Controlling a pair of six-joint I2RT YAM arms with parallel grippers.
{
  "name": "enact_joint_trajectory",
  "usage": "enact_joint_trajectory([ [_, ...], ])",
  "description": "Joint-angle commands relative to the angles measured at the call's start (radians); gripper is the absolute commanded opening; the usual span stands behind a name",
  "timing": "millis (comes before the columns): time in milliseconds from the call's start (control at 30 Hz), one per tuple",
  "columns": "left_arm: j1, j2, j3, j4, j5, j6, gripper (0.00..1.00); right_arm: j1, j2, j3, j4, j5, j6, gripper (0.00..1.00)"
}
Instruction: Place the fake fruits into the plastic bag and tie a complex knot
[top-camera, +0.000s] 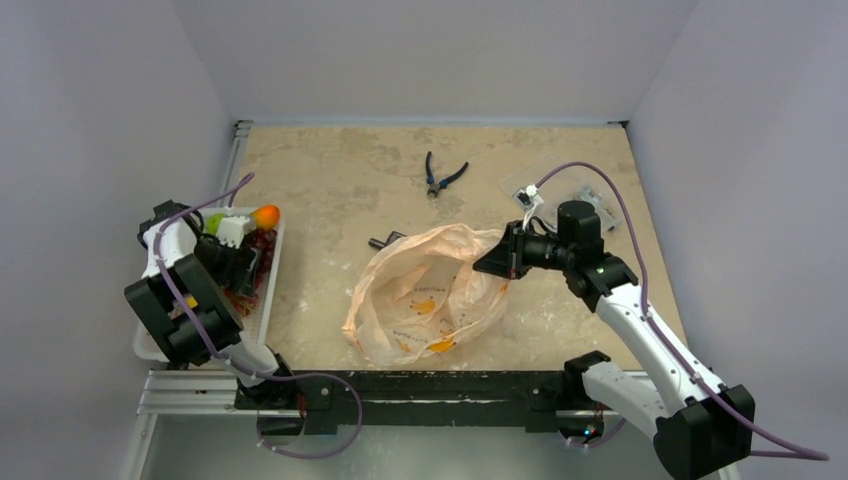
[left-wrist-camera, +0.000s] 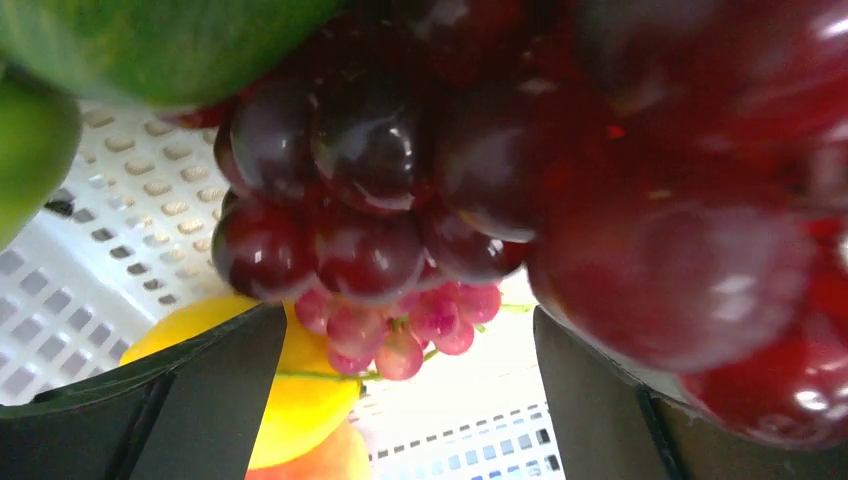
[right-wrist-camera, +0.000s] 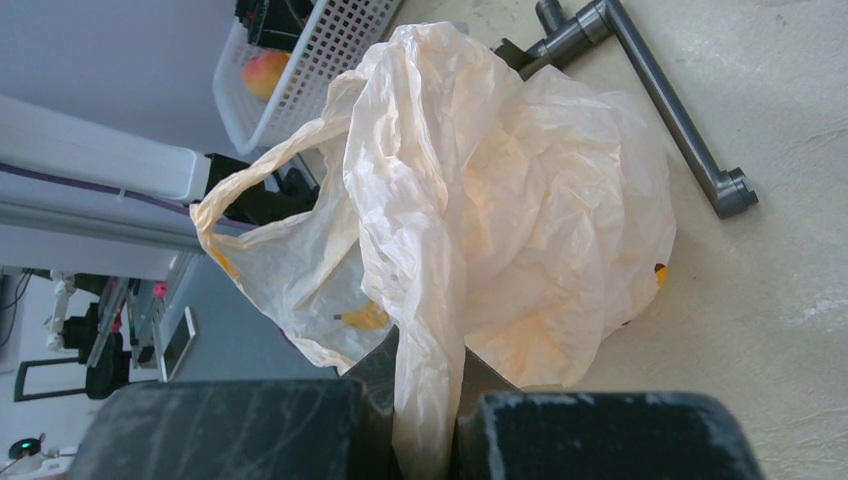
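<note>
Your left gripper (left-wrist-camera: 408, 335) stands with its jaws wide apart and nothing between them, nosed down into the white mesh basket (left-wrist-camera: 110, 230) at the bag's 9 o'clock. The dark purple grapes (left-wrist-camera: 370, 190) and the red grapes (left-wrist-camera: 690, 250) crowd right up against the lens. A green fruit (left-wrist-camera: 150, 40) sits at 11 o'clock and a yellow citrus (left-wrist-camera: 300, 390) at 7 o'clock. These grapes are glossy, hard and round. Close on only a few and I judge the bunch may roll out of the jaws, or drag its neighbours over the basket wall.

The plastic bag (top-camera: 430, 295) lies mid-table with its mouth gaping. It is thin, crinkled, peach film, and I can see no fruit in it yet.

Your right gripper (right-wrist-camera: 430, 420) is clamped on a twisted strip of the bag's rim at the bag's 2 o'clock. Film this slick could slide through the pinch or tear if you pull hard, and then the mouth would collapse before the fruit arrives.
</note>
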Motion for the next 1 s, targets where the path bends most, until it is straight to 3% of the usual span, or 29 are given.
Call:
enact_joint_trajectory([
  [0, -0.001, 0.064, -0.028, 0.114, -0.008, -0.03, 0.94, -0.004, 0.006, 0.037, 0.031, -0.018, -0.016, 0.0],
  [67, -0.001, 0.083, -0.046, 0.146, -0.023, -0.03, 0.92, -0.005, 0.009, 0.046, 0.028, -0.014, -0.016, 0.0],
  [267, 0.0, 0.129, -0.044, 0.168, -0.007, -0.053, 0.71, -0.004, 0.02, 0.046, 0.017, -0.012, -0.029, 0.0],
  [433, 0.0, 0.089, -0.018, 0.09, 0.003, -0.061, 0.37, -0.005, 0.026, 0.056, 0.019, -0.014, -0.029, 0.0],
  [567, 0.004, -0.025, -0.001, 0.017, -0.006, -0.056, 0.17, -0.005, 0.024, 0.056, 0.018, -0.013, -0.032, 0.0],
  [667, 0.01, -0.082, 0.049, -0.062, -0.019, -0.054, 0.09, -0.004, 0.022, 0.053, 0.02, -0.015, -0.032, 0.0],
  [967, 0.024, -0.127, 0.267, -0.297, -0.029, -0.036, 0.03, -0.005, 0.012, 0.056, 0.031, -0.022, -0.023, 0.0],
])
